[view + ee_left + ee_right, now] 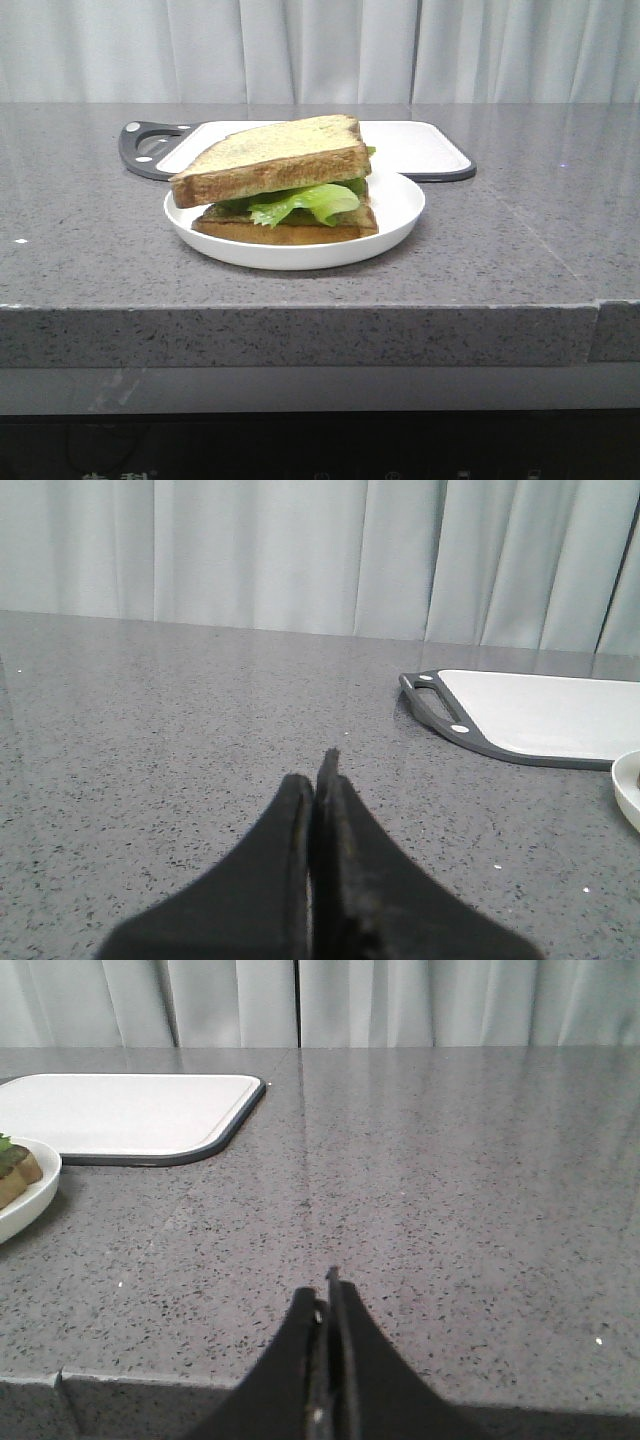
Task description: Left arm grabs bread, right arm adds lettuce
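1. The bread (pixel 275 150) lies as the top slice of a sandwich, tilted so that its left corner dips toward the front and its far edge sits higher.
2. Under it the lettuce (pixel 305 202) shows as a ruffled light-green leaf, poking out of the front of the stack between the two slices.
3. A thinner bottom slice (pixel 290 231) lies flat beneath the lettuce, with its brown crust facing the camera.
4. The whole stack rests on a white plate (pixel 400 205), set near the middle of the grey counter (pixel 520 250).
5. Just behind the plate lies a white cutting board (pixel 415 145) with a dark rim; its handle (pixel 145 150) points to the left and carries a cut-out.
6. In the left wrist view the left gripper (pixel 322 770) hovers low over bare counter, with its jaws pressed together and nothing between them; the board and a sliver of the plate lie off to one side, well apart.
7. In the right wrist view the right gripper (pixel 328 1290) sits near the counter's front edge, its jaws likewise closed on nothing; the plate's edge, with a bit of crust and green on it, shows at the left side.
8. A pale curtain (pixel 320 50) hangs behind the counter.
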